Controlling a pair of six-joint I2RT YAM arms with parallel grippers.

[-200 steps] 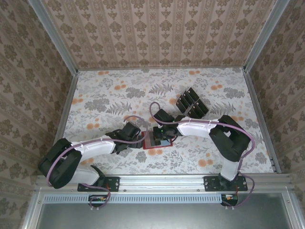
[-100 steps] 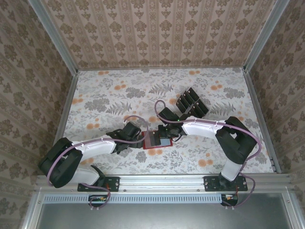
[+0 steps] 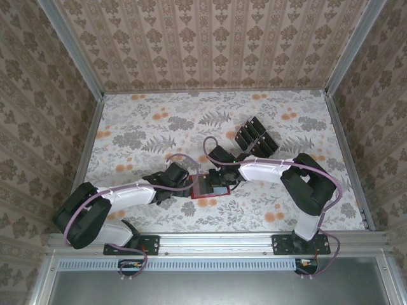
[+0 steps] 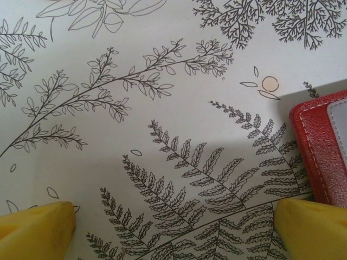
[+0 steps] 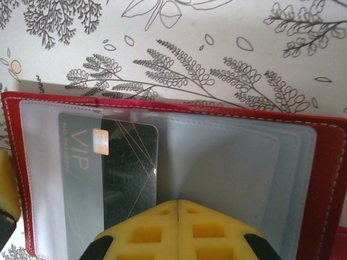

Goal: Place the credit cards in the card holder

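- Top view: the red wallet (image 3: 206, 189) lies open between the two grippers. The left gripper (image 3: 184, 185) is at its left edge and the right gripper (image 3: 220, 182) is over its middle. From here I cannot tell how either pair of jaws stands.
- The loose cards (image 3: 255, 138) lie well beyond the right gripper, apart from the wallet. There seem to be roughly eight, in two overlapping rows, but they are too small for a firm count.
- Left wrist view: the jaws are spread wide, with only bare table (image 4: 135, 108) between them. The wallet's red corner sits just ahead of one fingertip, outside the gap. I cannot tell whether they touch.
- Right wrist view: the jaws are closed pad to pad, with nothing visible between them. The open wallet lies just ahead of and under the tips.
- One VIP card (image 5: 116, 173) sits ahead-left of the tips. Its left half is under a clear sleeve (image 5: 46, 162) and its right half is bare.
- Judgement: the task is barely begun. One wallet holds one card, only partly seated, and the whole pile is yet to go in.
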